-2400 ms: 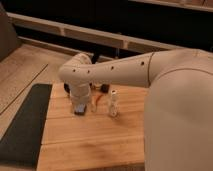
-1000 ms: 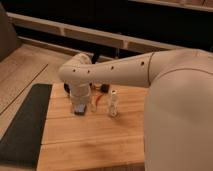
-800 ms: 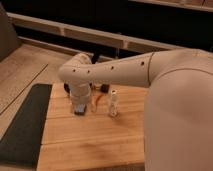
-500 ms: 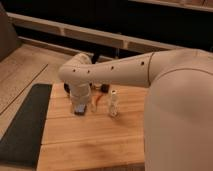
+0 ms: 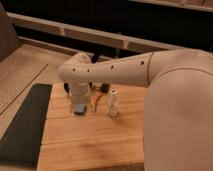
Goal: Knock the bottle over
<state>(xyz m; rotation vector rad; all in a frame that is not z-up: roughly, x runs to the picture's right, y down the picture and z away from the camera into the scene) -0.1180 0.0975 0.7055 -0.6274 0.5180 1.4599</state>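
Observation:
The bottle (image 5: 113, 104) is small, slim and whitish with a pale cap. It stands upright on the wooden table (image 5: 90, 140), right of centre. My gripper (image 5: 80, 108) hangs from the white arm (image 5: 115, 70) and points down at the table, a short way left of the bottle and apart from it. An orange-handled tool (image 5: 98, 100) lies between the gripper and the bottle.
A dark mat (image 5: 22, 125) covers the table's left side. A small dark object (image 5: 104, 88) sits behind the bottle, partly hidden by the arm. My white body (image 5: 180, 120) fills the right side. A light rail (image 5: 90, 35) runs along the back.

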